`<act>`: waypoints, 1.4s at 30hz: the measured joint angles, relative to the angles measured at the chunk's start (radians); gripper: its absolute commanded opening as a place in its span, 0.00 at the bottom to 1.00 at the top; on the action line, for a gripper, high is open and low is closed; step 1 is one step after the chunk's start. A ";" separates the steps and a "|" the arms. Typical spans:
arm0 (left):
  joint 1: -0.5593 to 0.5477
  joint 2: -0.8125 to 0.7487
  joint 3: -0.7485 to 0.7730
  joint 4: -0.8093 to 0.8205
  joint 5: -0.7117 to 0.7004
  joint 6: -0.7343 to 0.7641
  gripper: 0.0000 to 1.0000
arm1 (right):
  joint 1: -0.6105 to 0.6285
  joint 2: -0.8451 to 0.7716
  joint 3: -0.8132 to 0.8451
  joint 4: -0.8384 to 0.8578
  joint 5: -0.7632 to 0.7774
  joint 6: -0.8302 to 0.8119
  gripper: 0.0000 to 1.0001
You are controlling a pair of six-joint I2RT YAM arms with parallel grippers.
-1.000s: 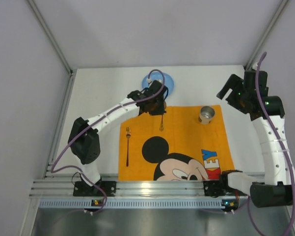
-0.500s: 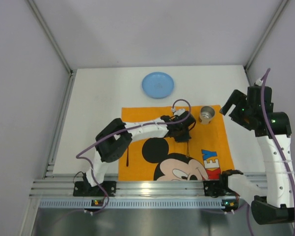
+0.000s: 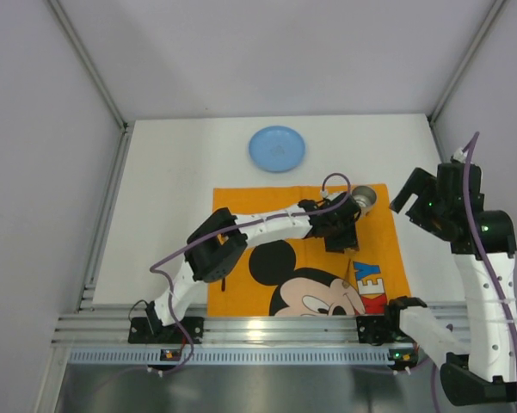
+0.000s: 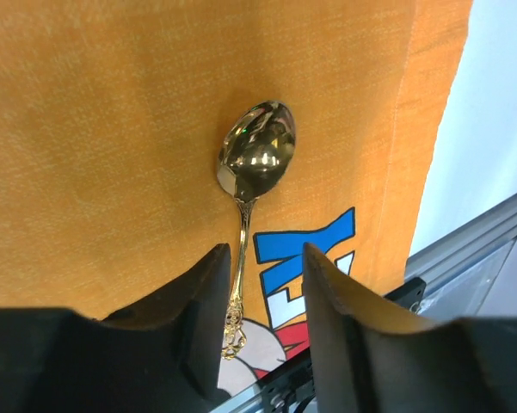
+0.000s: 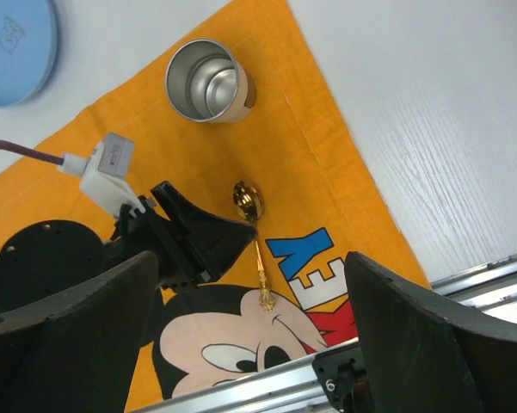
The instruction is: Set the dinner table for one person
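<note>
The white tabletop fills the floor of the walled cell and carries everything else. An orange placemat is spread on its near half, one edge close to the aluminium rail on which both arms are bolted. A Mickey Mouse face is printed on the cloth. Beside it only the letters "EY" can be read, the Y in blue and the E in white. The start of the word is not shown.

A blue plate is set on the bare tabletop just beyond the placemat's far edge. A small embossed mark is seen on it in the right wrist view, but it cannot be read. A steel cup is stood upright, mouth up, on the far right corner of the placemat.

A gold spoon is laid flat on the right part of the cloth. Its bowl is turned up and pointed toward the cup, and its ornate handle is directed at the printed face.

The left arm is stretched across the placemat, and the left jaws are held low over the spoon's handle. They are parted. The handle is seen in the gap, close to one finger, and it is not clamped.

The right arm is raised beside the placemat's right edge. The right jaws are spread wide and nothing is held between them.
</note>
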 measured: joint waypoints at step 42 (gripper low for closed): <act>0.813 0.304 0.459 -0.115 0.123 0.258 0.09 | 0.000 0.351 -0.036 0.134 -0.019 -0.040 0.92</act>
